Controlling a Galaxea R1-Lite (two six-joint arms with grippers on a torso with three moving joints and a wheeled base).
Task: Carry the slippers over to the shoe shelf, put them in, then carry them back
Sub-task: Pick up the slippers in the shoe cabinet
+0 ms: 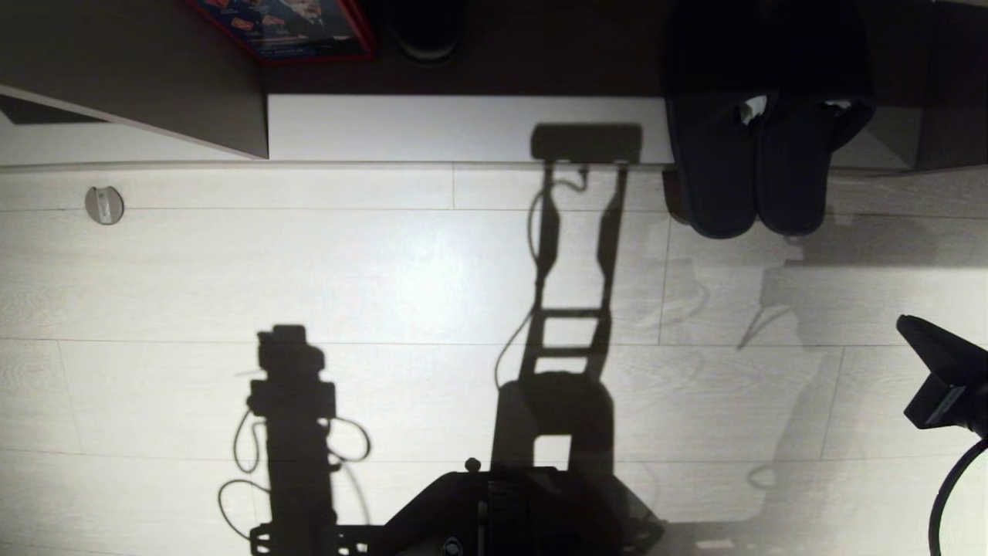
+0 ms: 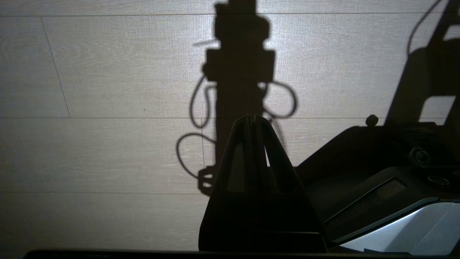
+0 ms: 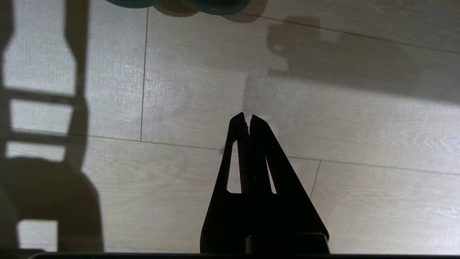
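At the shelf [image 1: 463, 127] mouth, the slippers [image 1: 752, 174] lie side by side, toes inside, heels out on the floor [image 1: 386, 262]. The right end effector [image 3: 248, 120] hovers over bare floor, fingers together, empty. The left end effector [image 2: 251, 120] likewise has its fingers pressed together, empty.

My left gripper [image 2: 251, 118]: fingers pressed together, tips touching, holding nothing
Under it: pale wood-grain floor [image 2: 107, 154]
On the floor: dark shadow of an arm with looping cables [image 2: 240, 72]
Beside me: my own dark base [image 2: 377, 169]
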